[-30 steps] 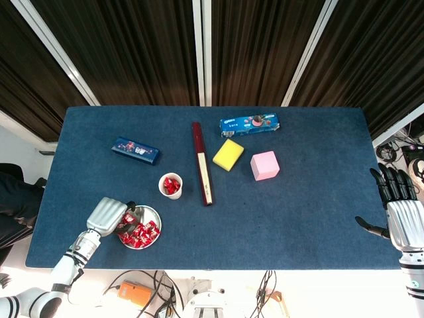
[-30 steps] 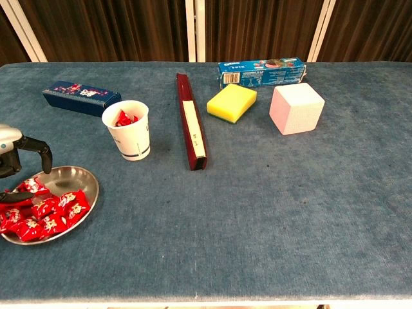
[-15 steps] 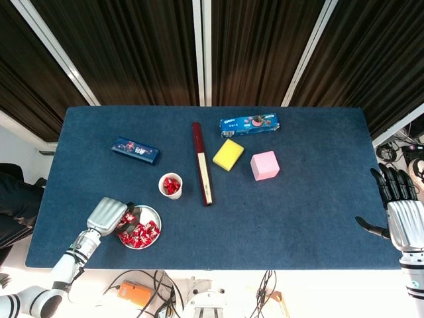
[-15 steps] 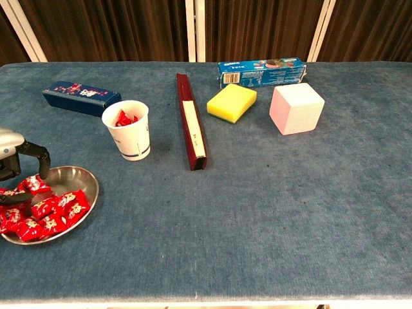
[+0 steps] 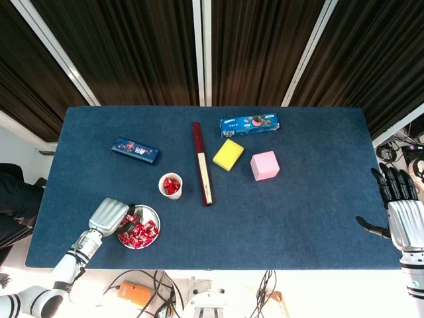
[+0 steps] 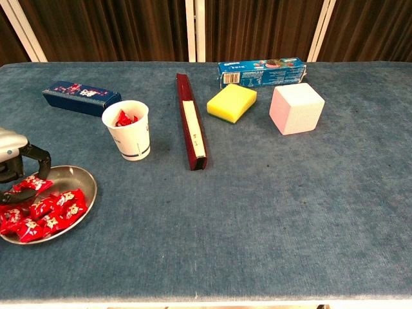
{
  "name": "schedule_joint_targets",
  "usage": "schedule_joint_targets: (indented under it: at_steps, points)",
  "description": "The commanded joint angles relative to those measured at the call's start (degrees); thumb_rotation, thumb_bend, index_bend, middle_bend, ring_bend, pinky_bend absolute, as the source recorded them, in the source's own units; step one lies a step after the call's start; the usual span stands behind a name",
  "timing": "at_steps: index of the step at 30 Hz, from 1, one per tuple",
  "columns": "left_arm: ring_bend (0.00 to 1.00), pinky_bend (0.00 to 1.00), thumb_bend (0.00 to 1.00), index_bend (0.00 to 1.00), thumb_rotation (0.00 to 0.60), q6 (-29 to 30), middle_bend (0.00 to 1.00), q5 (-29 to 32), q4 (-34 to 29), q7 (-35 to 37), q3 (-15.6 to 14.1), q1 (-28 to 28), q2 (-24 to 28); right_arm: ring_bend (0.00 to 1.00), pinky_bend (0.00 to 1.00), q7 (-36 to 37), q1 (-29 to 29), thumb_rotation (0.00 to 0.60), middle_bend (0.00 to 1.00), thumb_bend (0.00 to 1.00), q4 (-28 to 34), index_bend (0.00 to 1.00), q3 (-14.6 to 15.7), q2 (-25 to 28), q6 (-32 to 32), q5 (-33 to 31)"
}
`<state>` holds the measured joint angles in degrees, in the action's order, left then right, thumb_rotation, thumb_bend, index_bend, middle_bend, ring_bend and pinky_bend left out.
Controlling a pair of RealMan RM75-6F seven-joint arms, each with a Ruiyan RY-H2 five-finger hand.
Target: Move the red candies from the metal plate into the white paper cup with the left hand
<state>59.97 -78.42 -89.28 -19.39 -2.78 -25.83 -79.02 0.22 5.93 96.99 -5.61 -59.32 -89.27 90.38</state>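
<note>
Candies in red wrappers are heaped in the metal plate, at the table's near left corner. The left hand sits at the plate's nine o'clock rim, fingers curled down over the pile; whether they have one pinched I cannot tell. The white paper cup, already holding some candies, stands near the plate at about one o'clock from it. The right hand hangs well apart at the far right edge, fingers spread, holding nothing.

One metal plate of red candies; one white paper cup; two blue boxes; one sponge; one pink cube.
</note>
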Motion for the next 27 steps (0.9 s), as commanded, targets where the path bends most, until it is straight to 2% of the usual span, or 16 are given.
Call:
schedule_joint_targets:
  at_steps: [1, 9, 16, 22, 27]
  points:
    - [0.86, 0.74, 0.39, 0.57, 0.600, 2.37, 0.97, -1.58, -2.11, 2.95, 1.77, -0.05, 0.90, 0.00, 0.01, 0.07, 0.06, 0.600, 0.06, 0.16, -0.05, 0.00, -0.05, -0.01, 0.00, 0.06]
    - [0.86, 0.74, 0.39, 0.57, 0.600, 4.05, 0.97, -2.94, -5.69, 10.72, 8.79, -3.58, 1.25, 0.00, 0.01, 0.50, 0.22, 0.600, 0.06, 0.16, -0.36, 0.00, -0.11, -0.02, 0.16, 0.13]
    - [0.86, 0.74, 0.38, 0.57, 0.599, -1.52, 0.97, 1.01, -5.45, 11.75, 13.99, -9.60, -0.83, 0.00, 0.01, 1.53, 0.02, 0.600, 0.06, 0.16, -1.26, 0.00, -0.17, -0.13, 0.20, -0.59]
    - [0.86, 0.74, 0.35, 0.54, 0.600, -6.54, 0.97, 6.91, -3.52, 9.82, 15.42, -13.26, -2.85, 0.00, 0.01, 2.50, 0.00, 0.600, 0.06, 0.16, -2.21, 0.00, -0.26, -0.25, 0.50, -1.21]
    - [0.86, 0.74, 0.27, 0.44, 0.600, -7.08, 0.97, 11.68, -3.38, 5.19, 14.77, -13.96, -3.31, 0.00, 0.01, 2.91, 0.12, 0.600, 0.06, 0.16, -2.64, 0.00, -0.33, -0.32, 0.78, -1.44]
